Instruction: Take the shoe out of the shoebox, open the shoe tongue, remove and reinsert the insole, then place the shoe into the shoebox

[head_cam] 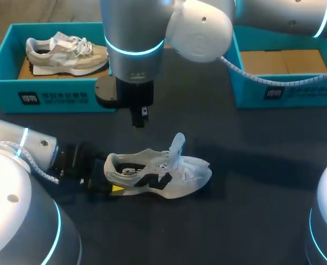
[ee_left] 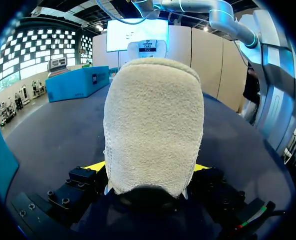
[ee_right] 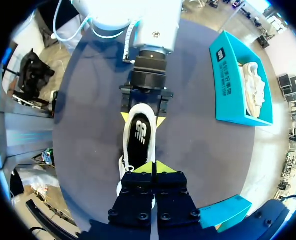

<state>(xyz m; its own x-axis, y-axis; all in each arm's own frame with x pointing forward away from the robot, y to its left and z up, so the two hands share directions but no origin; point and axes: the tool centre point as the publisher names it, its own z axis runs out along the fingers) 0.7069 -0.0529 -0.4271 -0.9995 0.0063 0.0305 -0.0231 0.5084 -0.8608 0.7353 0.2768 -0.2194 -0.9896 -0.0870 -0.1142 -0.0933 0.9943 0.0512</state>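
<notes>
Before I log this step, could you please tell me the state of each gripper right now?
Left gripper: shut on the heel of the white shoe.
Right gripper: shut, holding nothing.

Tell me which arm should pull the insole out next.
Probably right: the right gripper hangs empty above the open shoe, while the left gripper is clamped on its heel and would have to let go.
</notes>
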